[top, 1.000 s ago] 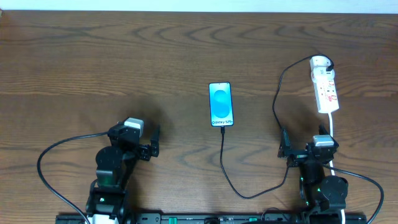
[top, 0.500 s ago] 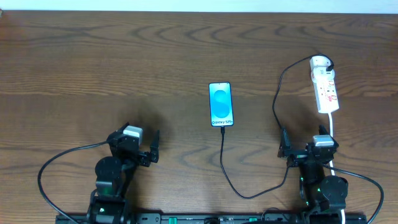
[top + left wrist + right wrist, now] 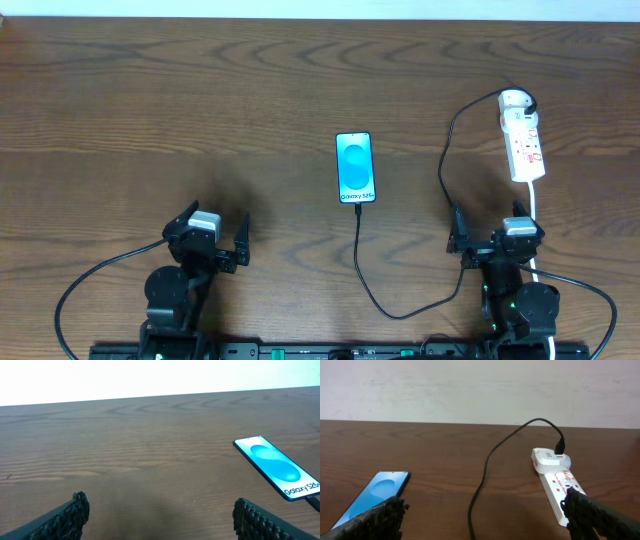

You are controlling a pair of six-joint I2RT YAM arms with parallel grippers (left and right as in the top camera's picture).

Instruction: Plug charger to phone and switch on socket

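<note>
Overhead: charger (image 3: 357,255) tip at phone (image 3: 355,167), other end in socket (image 3: 526,145).

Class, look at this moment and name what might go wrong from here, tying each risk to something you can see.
1. The charger runs close beside the right arm. Reaching from there for the socket may snag the cable and tug the connector at the phone.
2. The socket's white lead passes right by that arm, so a swing may drag the strip.
</note>
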